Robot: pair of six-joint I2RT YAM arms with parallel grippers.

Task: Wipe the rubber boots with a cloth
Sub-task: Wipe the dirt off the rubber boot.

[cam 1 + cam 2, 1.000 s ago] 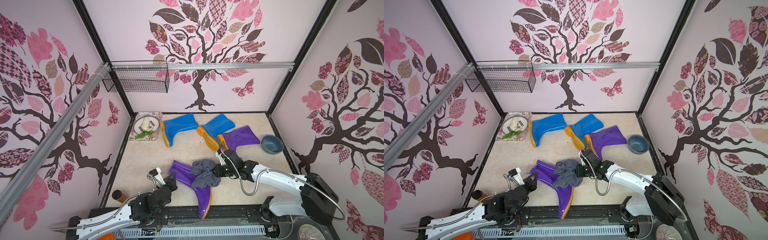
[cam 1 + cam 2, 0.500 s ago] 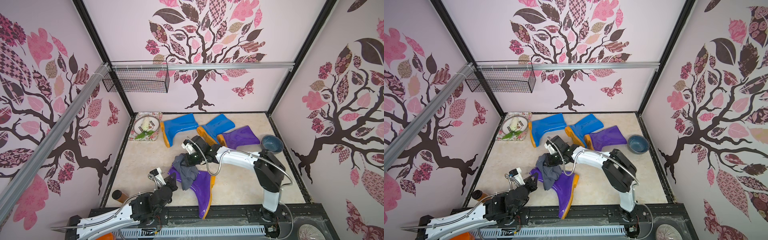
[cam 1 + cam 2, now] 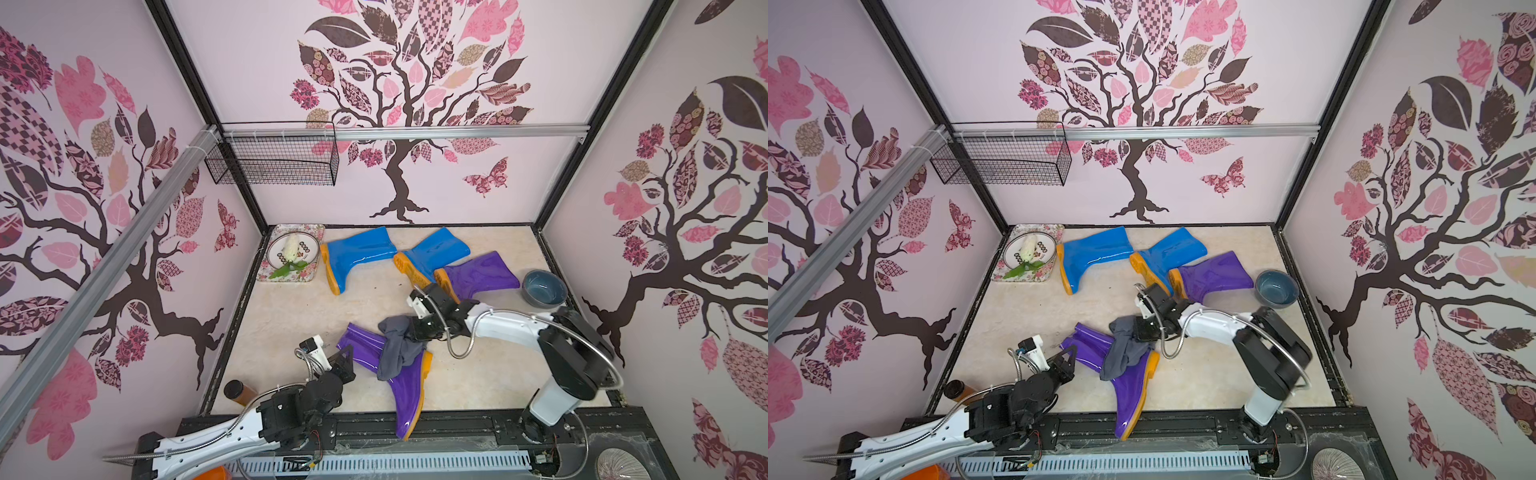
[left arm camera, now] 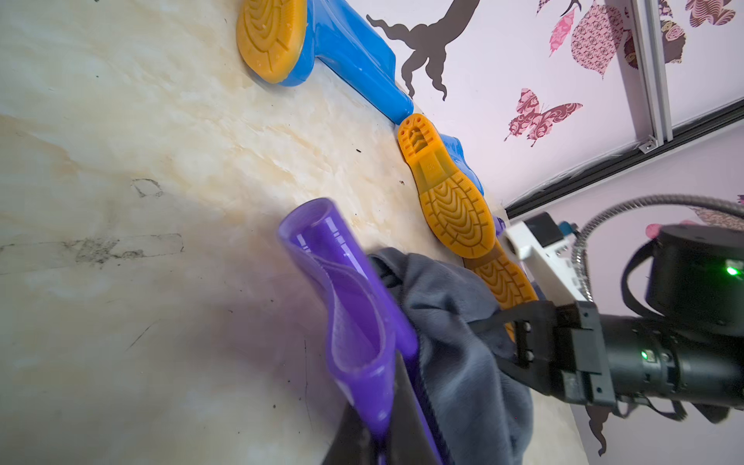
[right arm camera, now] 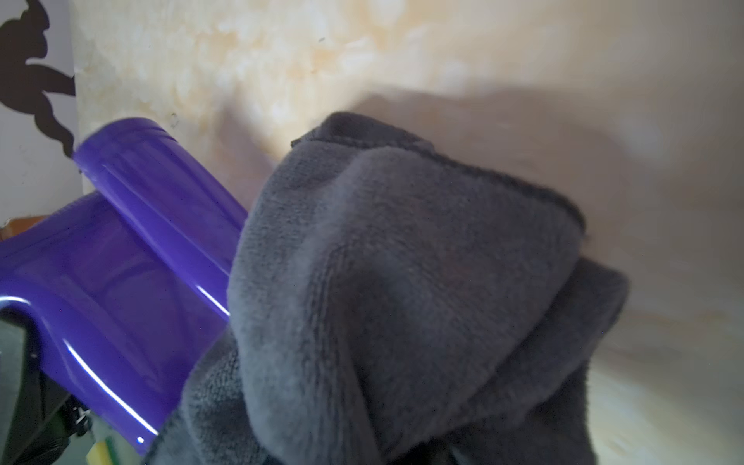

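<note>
One purple boot (image 3: pixel 405 399) lies sideways at the front of the table (image 3: pixel 291 324), the cloth (image 3: pixel 397 353) draped over its ankle. Glossy rubber looks slippery and the hollow shaft should flex, so its thin rim is the best pinch; the terry is soft, light and bunches wherever taken. The right claw (image 3: pixel 410 332) is clenched on a cloth fold; the left claw (image 3: pixel 348 353), closed, appears to nip the shaft rim.
</note>
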